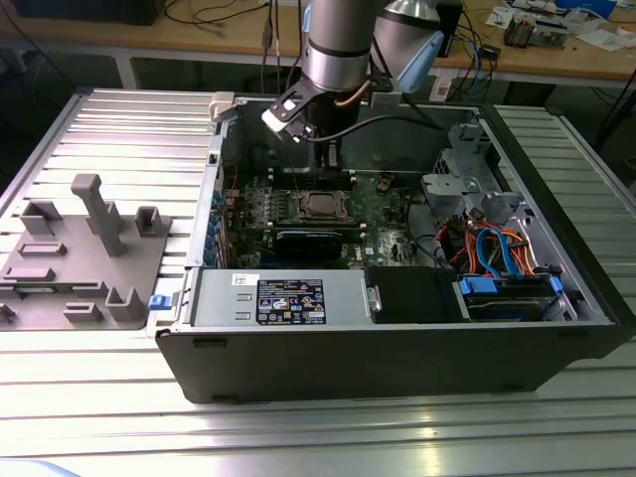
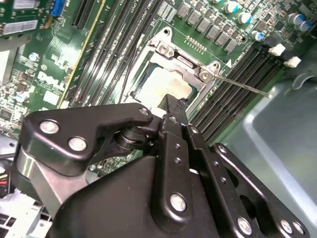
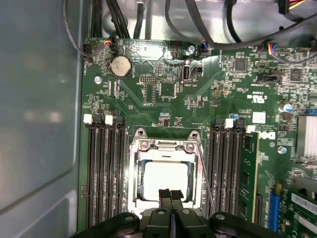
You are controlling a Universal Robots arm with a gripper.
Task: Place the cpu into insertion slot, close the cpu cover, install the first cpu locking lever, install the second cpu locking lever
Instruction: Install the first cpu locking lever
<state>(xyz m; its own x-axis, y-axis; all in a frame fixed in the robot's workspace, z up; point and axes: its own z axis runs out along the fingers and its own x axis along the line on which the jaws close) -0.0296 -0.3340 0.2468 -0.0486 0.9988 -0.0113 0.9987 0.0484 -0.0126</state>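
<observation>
1. Broadly, a slatted metal table carries everything, and an open computer case lies on its side across the middle of it.
2. The robot arm reaches down into the case from the far side. A grey plastic fixture sits on the table at the exterior view's left, right beside the case.
3. A green motherboard covers the case floor, with rows of black memory slots on both sides of the socket.
4. The gripper hangs low over the socket. Its two black fingertips are pressed together with nothing between them.
5. The cpu cover lies flat on the socket, its silvery frame all around the chip. It shows in both wrist views.
6. The cpu sits in the socket, its pale metal top showing through the cover's square opening. The closed fingertips stand over one edge of the chip, just beside the frame there; I cannot tell whether they touch it.
7. A thin locking lever runs out at a slant from one corner of the socket, across the memory slots beside it.
8. A round coin cell sits on the board, well apart from the gripper.
</observation>
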